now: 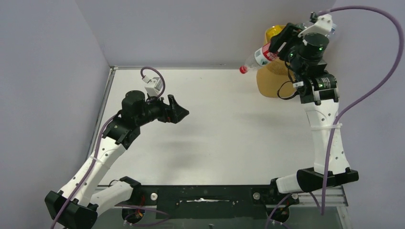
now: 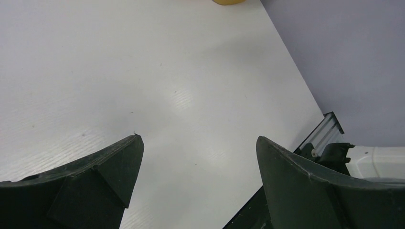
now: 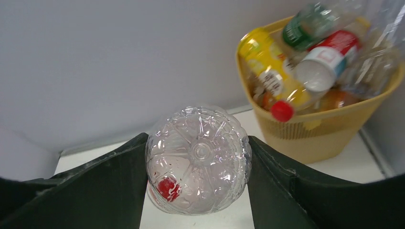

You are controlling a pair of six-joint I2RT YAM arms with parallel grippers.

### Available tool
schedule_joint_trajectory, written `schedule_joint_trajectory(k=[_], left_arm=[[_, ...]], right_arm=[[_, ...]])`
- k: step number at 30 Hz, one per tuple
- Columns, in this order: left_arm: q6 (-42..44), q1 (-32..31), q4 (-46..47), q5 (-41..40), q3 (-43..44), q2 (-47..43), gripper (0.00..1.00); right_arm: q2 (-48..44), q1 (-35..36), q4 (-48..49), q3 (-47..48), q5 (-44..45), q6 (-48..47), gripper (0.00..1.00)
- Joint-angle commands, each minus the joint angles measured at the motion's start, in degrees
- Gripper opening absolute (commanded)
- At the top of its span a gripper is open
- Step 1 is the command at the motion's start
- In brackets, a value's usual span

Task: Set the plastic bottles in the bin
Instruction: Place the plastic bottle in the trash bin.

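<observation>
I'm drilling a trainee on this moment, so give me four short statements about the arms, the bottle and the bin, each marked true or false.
1. The right gripper is shut on a clear bottle with a red cap. True.
2. The left gripper holds a bottle. False: it is open and empty.
3. The bin is empty. False: several bottles lie piled in it, reaching past its rim.
4. The bin stands at the far right corner of the table. True.

Bin [image 1: 270, 85] on table [image 1: 215, 143], far right corner, bottles [image 3: 310, 57] piled in it, one bottle [image 1: 259, 56] held beside it
</observation>
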Motion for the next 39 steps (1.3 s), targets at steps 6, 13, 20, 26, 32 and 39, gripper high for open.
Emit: schedule_joint_trajectory(k=[6,13,20,26,32,39], left_arm=[[4.0,2.3,-2.9,1.8,-0.4,-2.1,0.89],[6.2,2.7,-5.1,2.2,0.0,-2.2,0.89],[8.2,3.0,-7.4,2.1,0.5,-2.4,0.9],[8.4,3.3,-7.5,2.3,0.5,-2.0,0.9],[8.2,3.6,-6.9,2.6,0.5,-1.3,0.9],[7.8,3.7,-6.6,2.9,0.8,-0.5,0.9]], right_arm=[[-1.3,-8.3,17.8,2.6,14.9,-8.3,0.48],[3.3,-9.6,24.0,4.4,19.7,-12.7,0.48],[7.1,-11.0,27.3,5.0,21.2,-14.3,0.48],[10.6,-12.7,27.1,5.8,19.2,-13.0,0.48],[14.1,-13.3,26.9,6.3,16.3,-12.9,0.49],[17.4,-13.4,25.5,6.3,12.4,-12.9,0.51]])
